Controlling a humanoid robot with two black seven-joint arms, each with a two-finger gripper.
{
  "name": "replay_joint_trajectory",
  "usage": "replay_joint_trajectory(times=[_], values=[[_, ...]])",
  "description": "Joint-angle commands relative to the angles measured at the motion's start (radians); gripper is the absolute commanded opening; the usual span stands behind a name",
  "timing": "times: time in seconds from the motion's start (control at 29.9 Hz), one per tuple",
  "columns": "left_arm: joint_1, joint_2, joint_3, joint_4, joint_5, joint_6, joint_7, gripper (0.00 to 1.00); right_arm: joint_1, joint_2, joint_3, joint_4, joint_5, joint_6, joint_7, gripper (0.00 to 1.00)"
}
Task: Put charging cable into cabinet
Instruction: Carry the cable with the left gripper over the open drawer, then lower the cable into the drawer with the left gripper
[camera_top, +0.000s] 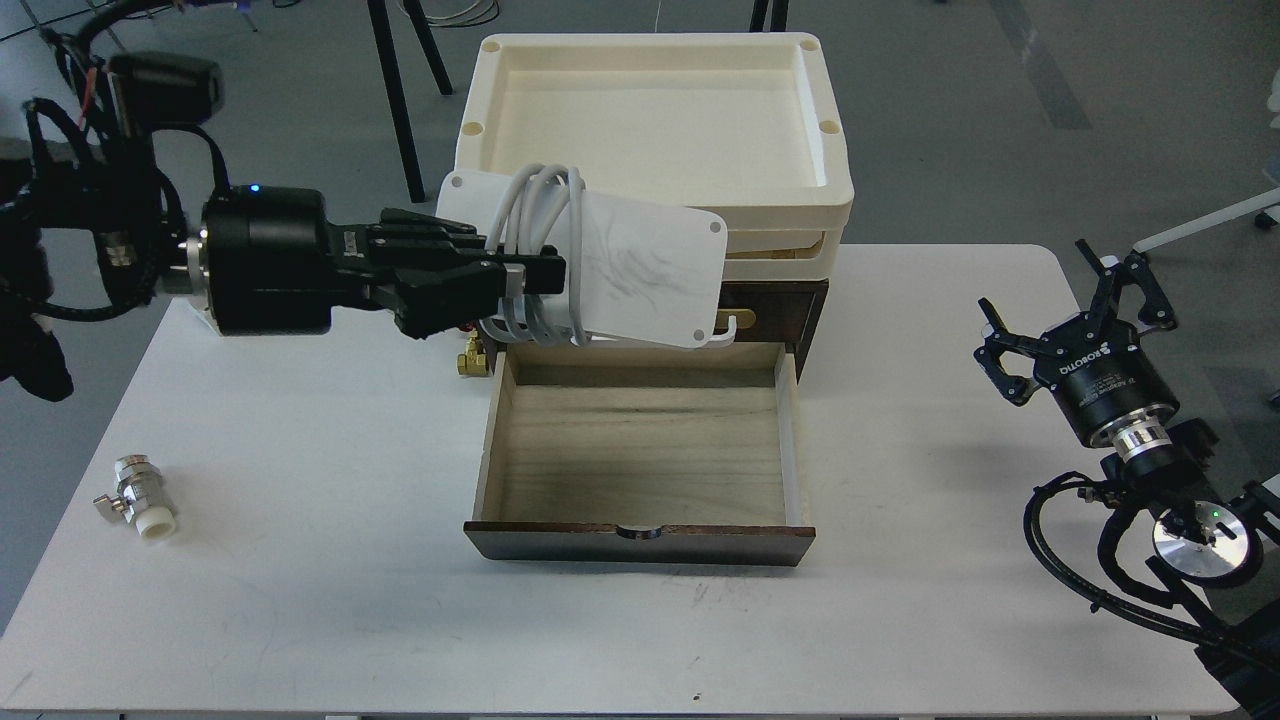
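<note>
left hand is clamped on the charging cable, held in the air just above the front of the cabinet with its drawer open. light, stiff flat card, soft loops that could slip; gripping across the coils looks the sound hold. right hand idles wide, holding nothing, off to the side.

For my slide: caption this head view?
Left gripper holds the charging cable above the cabinet's open drawer.
</note>
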Motion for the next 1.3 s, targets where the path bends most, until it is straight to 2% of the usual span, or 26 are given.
replay_joint_trajectory(times=[0.0, 0.5, 0.77, 1.0, 1.27], values=[[0.038, -0.063, 0.025, 0.007, 0.058, 0.000, 0.000, 0.06, 0.000, 0.000, 0.000, 0.000, 0.000, 0.000, 0.000, 0.99], [0.199, -0.297, 0.023, 0.225, 0.184, 0.009, 0.000, 0.07, 0.002, 0.000, -0.001, 0.000, 0.000, 0.000, 0.000, 0.99], [0.277, -0.434, 0.026, 0.382, 0.212, 0.094, 0.000, 0.07, 0.002, 0.000, -0.001, 0.000, 0.000, 0.000, 0.000, 0.99], [0.288, -0.517, 0.037, 0.513, 0.212, 0.125, 0.000, 0.07, 0.002, 0.000, -0.003, 0.000, 0.000, 0.000, 0.000, 0.99], [0.289, -0.587, 0.111, 0.585, 0.212, 0.185, 0.000, 0.07, 0.002, 0.000, -0.001, 0.000, 0.000, 0.002, 0.000, 0.99]])
